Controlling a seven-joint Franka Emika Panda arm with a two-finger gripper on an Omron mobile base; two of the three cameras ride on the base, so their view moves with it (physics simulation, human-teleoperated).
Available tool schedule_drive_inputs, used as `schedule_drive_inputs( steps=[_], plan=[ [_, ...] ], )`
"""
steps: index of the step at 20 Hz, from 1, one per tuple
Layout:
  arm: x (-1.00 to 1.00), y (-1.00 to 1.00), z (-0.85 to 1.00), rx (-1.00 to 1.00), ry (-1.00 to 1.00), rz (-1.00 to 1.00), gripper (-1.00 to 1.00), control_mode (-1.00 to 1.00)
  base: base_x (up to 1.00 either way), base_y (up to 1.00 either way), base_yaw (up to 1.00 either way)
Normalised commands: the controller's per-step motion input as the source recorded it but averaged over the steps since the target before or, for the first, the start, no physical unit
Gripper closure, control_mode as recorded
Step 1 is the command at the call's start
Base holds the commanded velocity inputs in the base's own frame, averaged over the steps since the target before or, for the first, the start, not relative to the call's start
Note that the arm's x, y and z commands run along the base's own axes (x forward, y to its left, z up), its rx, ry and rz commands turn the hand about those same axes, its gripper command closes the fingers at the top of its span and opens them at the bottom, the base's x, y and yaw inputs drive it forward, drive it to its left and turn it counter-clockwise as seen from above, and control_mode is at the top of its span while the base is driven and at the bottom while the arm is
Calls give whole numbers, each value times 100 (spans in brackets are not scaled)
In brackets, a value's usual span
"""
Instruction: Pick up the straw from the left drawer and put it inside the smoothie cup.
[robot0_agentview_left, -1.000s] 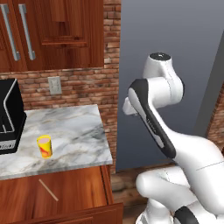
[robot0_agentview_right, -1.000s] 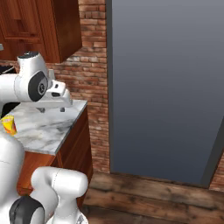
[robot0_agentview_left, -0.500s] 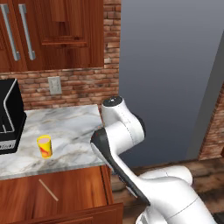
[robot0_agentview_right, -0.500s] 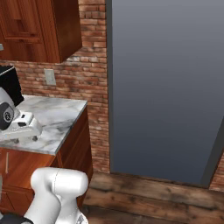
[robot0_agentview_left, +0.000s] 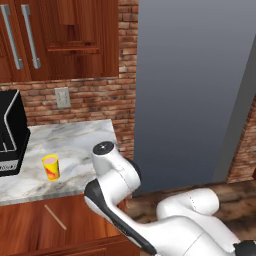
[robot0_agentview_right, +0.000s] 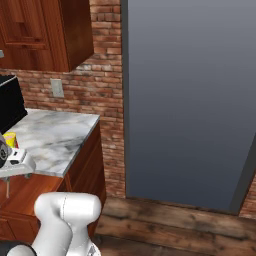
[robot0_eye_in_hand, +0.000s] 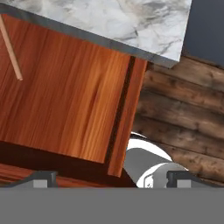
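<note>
The straw (robot0_agentview_left: 55, 217) lies slantwise on the flat bottom of the open left drawer (robot0_agentview_left: 25, 232); in the hand view the straw (robot0_eye_in_hand: 9, 47) shows at the upper left, over the drawer's wood (robot0_eye_in_hand: 65, 96). The smoothie cup (robot0_agentview_left: 50, 167) stands upright on the marble counter (robot0_agentview_left: 75, 145) behind the drawer, and its yellow top (robot0_agentview_right: 10, 139) peeks in at the left edge. My gripper (robot0_eye_in_hand: 111, 178) hangs above the drawer's right part, well to the right of the straw. It is open, with nothing between its fingertips (robot0_eye_in_hand: 41, 177). My bent arm (robot0_agentview_left: 112, 180) leans over the drawer's right end.
A big black appliance (robot0_agentview_left: 10, 135) stands on the counter left of the cup. Upper cabinets with bar handles (robot0_agentview_left: 60, 35) hang above. A tall grey panel (robot0_agentview_left: 195, 90) and wooden floor (robot0_eye_in_hand: 183, 105) lie to the right of the counter's end.
The arm has folded down and swung left, from high beside the counter to low over the open drawer. Cup and straw have not moved.
</note>
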Motion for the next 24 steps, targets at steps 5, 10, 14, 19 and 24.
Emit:
schedule_drive_inputs(
  steps=[5,10,14,19,24],
  plan=[
    [24,89,-66,0,0,0,-100,-100,0,0,0],
    [38,76,-55,2,5,0,-100,-100,0,0,0],
    [39,50,-66,8,12,0,-100,-100,0,0,0],
    [24,46,-71,8,14,0,-100,-100,0,0,0],
    [-10,41,-43,5,9,0,-100,-100,0,0,0]
  ],
)
